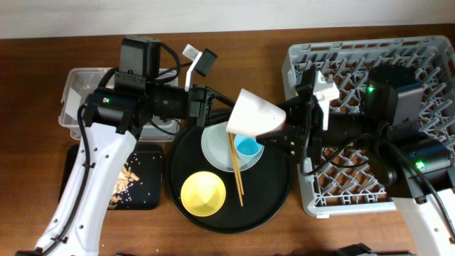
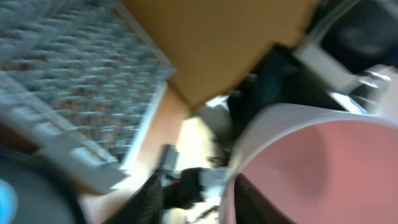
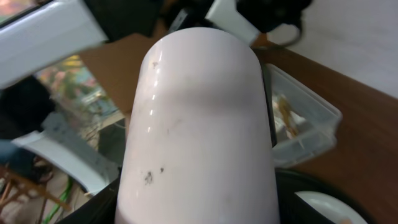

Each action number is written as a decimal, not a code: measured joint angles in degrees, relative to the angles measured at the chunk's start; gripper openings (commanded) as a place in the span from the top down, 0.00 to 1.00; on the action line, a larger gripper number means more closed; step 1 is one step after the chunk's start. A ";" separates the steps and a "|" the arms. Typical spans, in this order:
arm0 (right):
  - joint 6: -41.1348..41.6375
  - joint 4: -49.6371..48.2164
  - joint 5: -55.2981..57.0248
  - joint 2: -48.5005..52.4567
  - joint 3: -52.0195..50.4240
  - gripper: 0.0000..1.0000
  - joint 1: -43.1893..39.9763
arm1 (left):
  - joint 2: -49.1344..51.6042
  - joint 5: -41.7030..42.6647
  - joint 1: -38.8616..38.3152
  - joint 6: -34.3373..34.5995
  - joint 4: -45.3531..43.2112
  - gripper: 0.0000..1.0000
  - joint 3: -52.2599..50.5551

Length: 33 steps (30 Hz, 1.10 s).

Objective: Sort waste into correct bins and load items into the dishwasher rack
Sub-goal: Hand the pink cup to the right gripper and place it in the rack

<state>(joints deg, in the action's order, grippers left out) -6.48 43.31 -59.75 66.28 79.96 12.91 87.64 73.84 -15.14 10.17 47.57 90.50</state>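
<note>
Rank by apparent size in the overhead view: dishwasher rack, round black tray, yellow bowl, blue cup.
Largest to smallest:
1. Dishwasher rack
2. Round black tray
3. Yellow bowl
4. Blue cup, partly hidden by the raised pink cup, yet clearly smallest.

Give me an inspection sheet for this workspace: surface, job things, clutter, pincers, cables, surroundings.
Surface: wooden table, mostly covered.
Job things: pink cup held in the air over the round tray; plate, blue cup, chopsticks and yellow bowl on that tray; scraps in the flat tray; tub and rack at the sides.
Clutter: nothing seen.
Pincers: right pincer shut on the cup; left pincer beside it, state unclear.
Cables: black cables on both arms.
Surroundings: pale wall strip.
</note>
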 measured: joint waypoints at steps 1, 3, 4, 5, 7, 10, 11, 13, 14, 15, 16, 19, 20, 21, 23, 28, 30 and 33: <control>1.25 0.63 2.10 0.00 0.00 0.57 0.00 | -0.02 -3.30 0.11 -0.02 -0.02 0.53 0.00; 4.04 4.31 9.20 0.02 -0.02 0.57 0.07 | 0.00 -13.29 0.98 0.07 0.00 0.52 0.00; 5.60 6.93 14.99 0.04 0.04 0.57 0.15 | -0.02 -16.96 1.44 0.07 0.31 0.52 0.02; 7.37 9.27 21.20 0.07 0.00 0.58 0.20 | -0.02 -22.05 2.16 0.07 1.49 0.52 0.04; 12.02 14.21 36.63 0.13 -0.04 0.61 0.26 | -0.02 -28.79 3.17 0.07 4.17 0.52 0.07; 16.57 18.93 54.12 0.55 -0.04 0.61 -0.48 | -0.02 -33.86 3.48 0.09 6.58 0.52 0.04; 17.14 19.47 56.72 1.01 -0.04 0.62 -1.53 | -0.02 -34.34 3.48 0.07 6.84 0.52 0.07; 17.97 20.33 60.22 3.08 -0.04 0.62 -4.26 | -0.02 -35.17 3.48 0.07 8.28 0.52 0.07; 18.34 20.41 61.48 5.31 -0.04 0.62 -5.86 | -0.02 -35.47 3.48 0.07 9.20 0.52 0.07; 18.34 20.24 62.31 7.76 -0.04 0.62 -6.82 | -0.02 -35.63 3.48 0.07 9.99 0.52 0.07; 18.32 19.58 62.84 10.62 -0.04 0.62 -7.15 | 0.00 -35.78 3.48 0.07 10.97 0.52 0.07; 18.32 15.96 63.41 17.70 -0.04 0.61 -7.15 | -0.02 -36.00 3.48 0.07 12.39 0.52 0.04; 18.32 15.43 63.41 19.23 -0.04 0.62 -7.15 | -0.02 -36.02 3.48 0.07 13.05 0.52 0.07; 18.32 14.78 63.52 21.31 -0.04 0.62 -7.15 | -0.02 -36.30 3.48 0.04 13.57 0.52 0.04; 18.32 13.70 63.82 24.26 -0.04 0.61 -7.15 | -0.02 -37.57 3.48 -0.04 14.88 0.52 0.07; 18.34 13.60 64.87 28.57 -0.04 0.50 -7.15 | -0.02 -39.80 3.48 -0.11 15.23 0.52 0.07; 18.32 13.60 64.89 29.57 -0.04 0.44 -7.15 | -0.02 -39.85 3.48 -0.11 15.23 0.52 0.07; 18.56 13.92 64.92 29.57 -0.04 0.11 -7.15 | -0.02 -40.00 3.48 -0.11 15.23 0.52 0.07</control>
<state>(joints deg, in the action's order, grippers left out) 12.08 57.23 5.17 95.85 79.92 5.76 87.61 33.85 -11.66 10.07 62.81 90.56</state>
